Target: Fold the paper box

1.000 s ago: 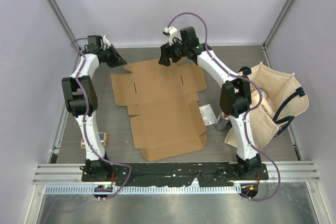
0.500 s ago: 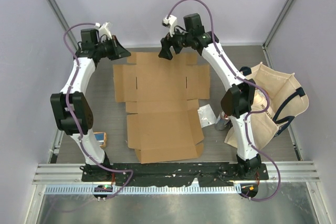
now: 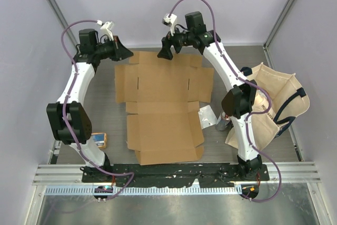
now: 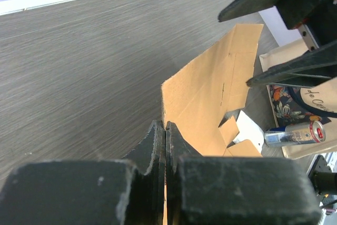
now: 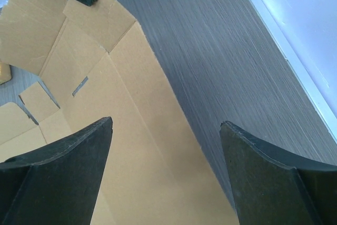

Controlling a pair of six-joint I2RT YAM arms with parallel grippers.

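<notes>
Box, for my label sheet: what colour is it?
Plain brown box, best seen from the top camera.

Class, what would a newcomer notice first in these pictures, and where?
The paper box, a flat brown die-cut sheet, fills the middle of the table. The left gripper pinches its far left corner while the right gripper hangs open over the far edge. A beige tote bag slumps at the right.

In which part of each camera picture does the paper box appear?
Top external: paper box in the centre.
Left wrist: paper box centre to right.
Right wrist: paper box fills the left half.
Shared landmark: the grey table.
</notes>
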